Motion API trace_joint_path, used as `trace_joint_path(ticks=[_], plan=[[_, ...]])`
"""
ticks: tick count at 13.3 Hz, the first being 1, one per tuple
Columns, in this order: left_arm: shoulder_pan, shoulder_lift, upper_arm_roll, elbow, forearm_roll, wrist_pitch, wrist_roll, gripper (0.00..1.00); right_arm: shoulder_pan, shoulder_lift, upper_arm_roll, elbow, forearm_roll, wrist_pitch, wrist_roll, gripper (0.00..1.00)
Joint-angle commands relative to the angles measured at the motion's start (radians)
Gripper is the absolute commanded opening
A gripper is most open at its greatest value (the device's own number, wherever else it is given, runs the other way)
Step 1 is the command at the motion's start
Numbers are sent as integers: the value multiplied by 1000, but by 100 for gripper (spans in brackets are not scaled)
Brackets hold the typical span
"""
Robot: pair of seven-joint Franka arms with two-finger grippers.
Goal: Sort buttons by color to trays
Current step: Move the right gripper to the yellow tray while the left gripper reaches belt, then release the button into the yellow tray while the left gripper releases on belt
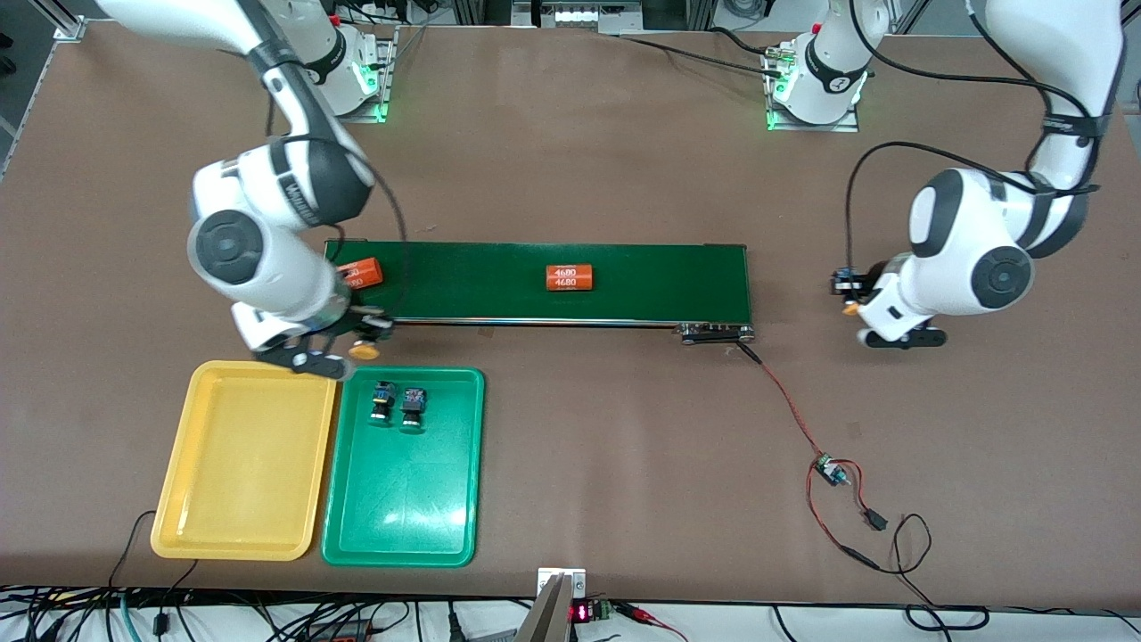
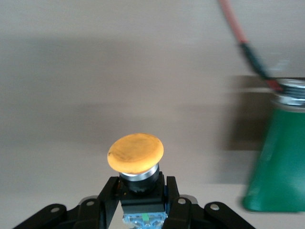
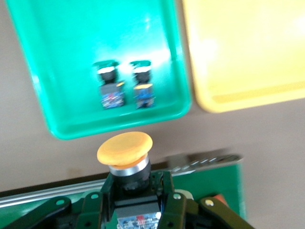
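My right gripper (image 1: 360, 341) (image 3: 136, 185) is shut on a yellow-capped button (image 1: 363, 350) (image 3: 125, 148). It hangs over the strip of table between the belt and the trays, by the adjoining corners of the yellow tray (image 1: 187, 499) (image 3: 248, 90) and the green tray (image 1: 406, 526) (image 3: 71, 119). Two green-capped buttons (image 1: 383, 401) (image 1: 412, 407) (image 3: 108, 86) (image 3: 142, 83) lie side by side in the green tray, at its end nearest the belt. The yellow tray holds nothing. My left gripper (image 1: 849, 300) (image 2: 141, 190) is shut on another yellow-capped button (image 1: 851, 309) (image 2: 136, 152), over bare table off the belt's end.
A long dark-green conveyor belt (image 1: 642, 281) (image 2: 281, 162) crosses the middle of the table. On it lie two orange "4680" cylinders (image 1: 570, 278) (image 1: 361, 272). A red-and-black wire (image 1: 784, 401) runs from the belt's end to a small board (image 1: 829, 468).
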Motion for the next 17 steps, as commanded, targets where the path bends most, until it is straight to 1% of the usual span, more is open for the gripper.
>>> trace_joint_path(ticks=[1, 2, 3, 4, 5, 6, 9, 10, 12, 13, 14, 16, 17], plan=[[-15, 11, -83, 37, -54, -19, -35, 32, -32, 6, -62, 4, -59, -6, -108, 28], [-21, 17, -128, 45, -55, -16, -69, 31, -45, 20, -87, 4, -86, 28, -126, 28], [-28, 24, -165, 55, -64, -8, -119, 31, -59, 32, -93, 4, -105, 74, -148, 28], [-43, 41, -190, 68, -104, -8, -152, 31, -84, 44, -93, 2, -120, 117, -174, 28], [-57, 50, -197, 69, -144, 1, -170, 31, -108, 63, -93, 2, -128, 155, -191, 28], [-66, 57, -199, 68, -173, 41, -165, 31, -131, 87, -95, 4, -130, 189, -200, 28], [-121, 115, -201, 68, -181, 113, -158, 31, -141, 158, -148, 4, -142, 319, -234, 28], [-127, 138, -202, 65, -181, 116, -157, 31, -141, 179, -166, 4, -142, 365, -254, 28], [-129, 143, -204, 62, -181, 116, -157, 34, -139, 225, -183, 5, -140, 453, -269, 28], [-127, 140, -205, 63, -181, 115, -157, 51, -141, 247, -187, 5, -142, 488, -269, 28], [-126, 123, -205, 65, -179, 101, -152, 100, -139, 267, -202, 13, -142, 517, -284, 28], [-115, 54, -205, 71, -176, 58, -155, 100, -138, 296, -214, 24, -142, 554, -315, 29], [-109, 8, -205, 84, -176, 26, -157, 100, -138, 302, -214, 24, -142, 568, -315, 31]])
